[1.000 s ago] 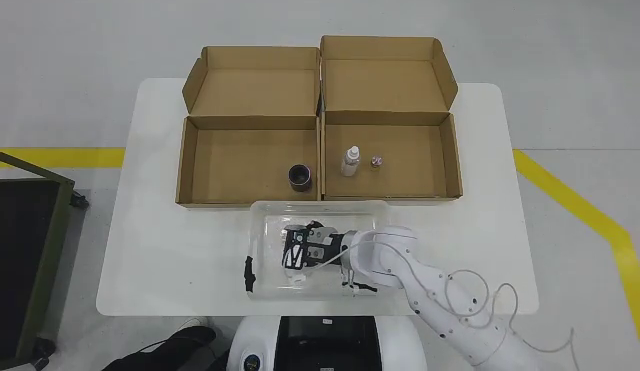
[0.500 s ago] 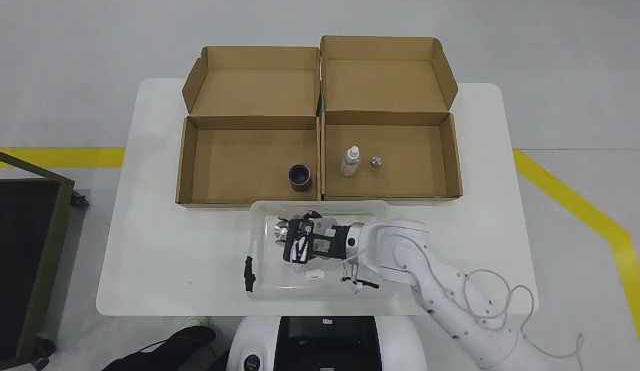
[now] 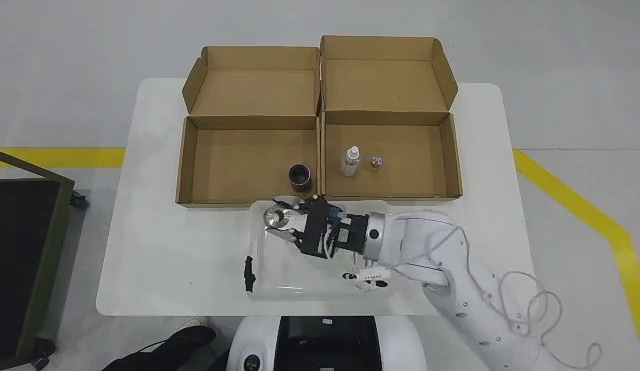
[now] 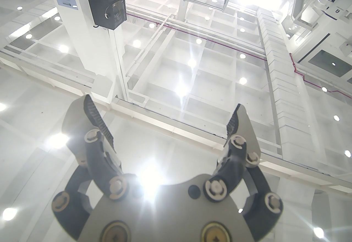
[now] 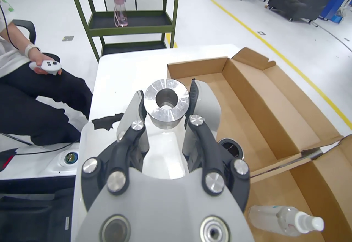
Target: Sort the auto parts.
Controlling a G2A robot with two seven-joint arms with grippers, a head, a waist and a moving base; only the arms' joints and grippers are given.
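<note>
My right gripper (image 3: 281, 218) is shut on a silver metal bushing (image 3: 272, 216) with a round bore, held above the far left corner of the clear plastic tray (image 3: 300, 279). The right wrist view has the bushing (image 5: 166, 113) clamped between the two fingers (image 5: 136, 113), close to the near wall of the left cardboard box (image 5: 247, 116). A black ring part (image 3: 301, 177) lies in that left box (image 3: 230, 161). In the right box (image 3: 410, 171) lie a white spray bottle (image 3: 350, 160) and a small part (image 3: 376, 160). My left gripper (image 4: 162, 108) is open and points up at the ceiling.
A black scrap (image 3: 248, 274) hangs on the tray's left rim. Both box lids stand open at the back. A green cart (image 5: 121, 9) stands beyond the table's left end.
My right gripper has risen out of the tray with the silver bushing. The parts in the boxes have not moved.
</note>
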